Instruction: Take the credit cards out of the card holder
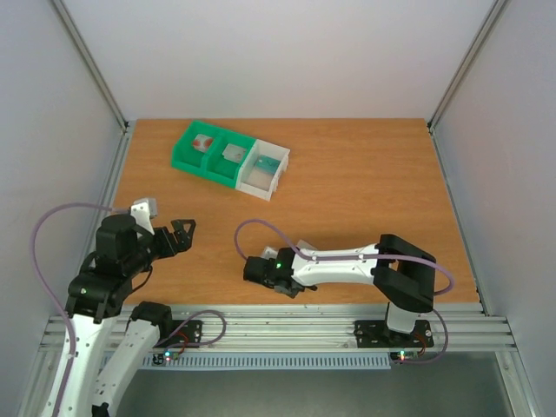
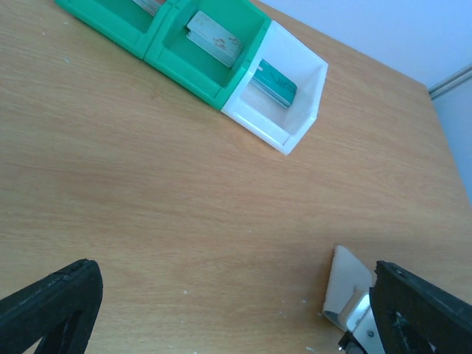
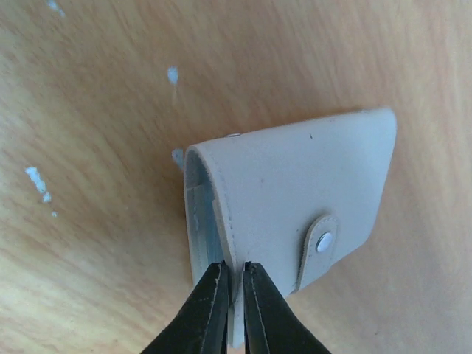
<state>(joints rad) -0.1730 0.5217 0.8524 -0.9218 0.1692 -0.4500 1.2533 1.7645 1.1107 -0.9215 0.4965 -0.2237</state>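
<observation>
The card holder (image 3: pixel 295 184) is a pale grey sleeve, folded over and fastened by a snap tab (image 3: pixel 321 242), resting on the wooden table. My right gripper (image 3: pixel 236 267) is shut on the near edge of its top flap, close to the open side. One corner of the card holder (image 2: pixel 345 283) shows in the left wrist view. The right gripper (image 1: pixel 263 269) is low over the near middle of the table. To its left my left gripper (image 1: pixel 180 234) hovers open with nothing in it. No credit cards are visible; a pale blue inner layer shows in the holder's open side.
A green-and-white compartment tray (image 1: pixel 187 161) stands at the back left, with flat items in its compartments. Its white end bin (image 2: pixel 313 103) holds a teal item (image 2: pixel 276 81). White walls and metal rails border the table.
</observation>
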